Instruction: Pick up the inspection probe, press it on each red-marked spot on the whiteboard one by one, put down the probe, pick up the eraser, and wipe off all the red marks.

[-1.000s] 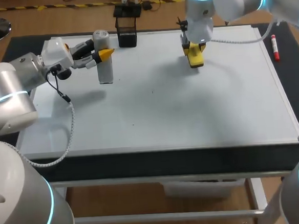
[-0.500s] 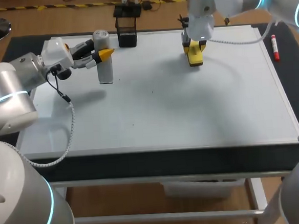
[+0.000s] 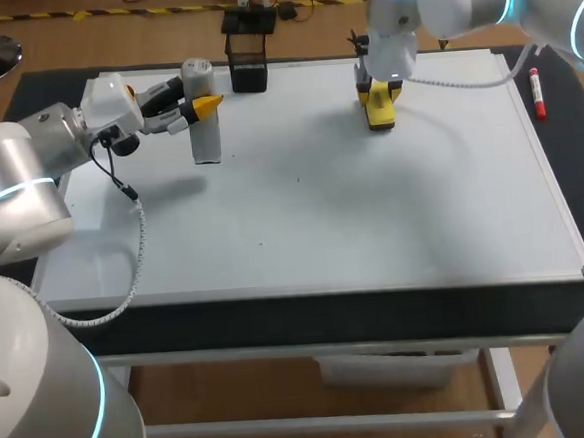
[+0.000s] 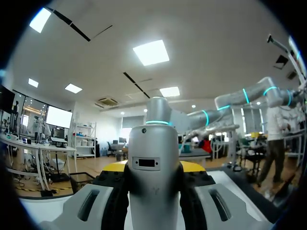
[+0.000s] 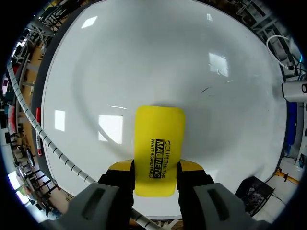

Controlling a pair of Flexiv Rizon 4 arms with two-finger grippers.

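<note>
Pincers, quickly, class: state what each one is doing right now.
Left pincer: closed on the inspection probe.
Right pincer: closed on the yellow eraser.

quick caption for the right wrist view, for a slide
Right gripper shut on the yellow eraser, one finger on each long side, with the whiteboard beneath it.

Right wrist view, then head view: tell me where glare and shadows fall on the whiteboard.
Right wrist view: bright square reflections of lights sit on the whiteboard, one right beside the eraser, with a grey shadow on its other side. Head view: no hard glare; soft grey shadows lie on the whiteboard under the left arm and beside the eraser.
</note>
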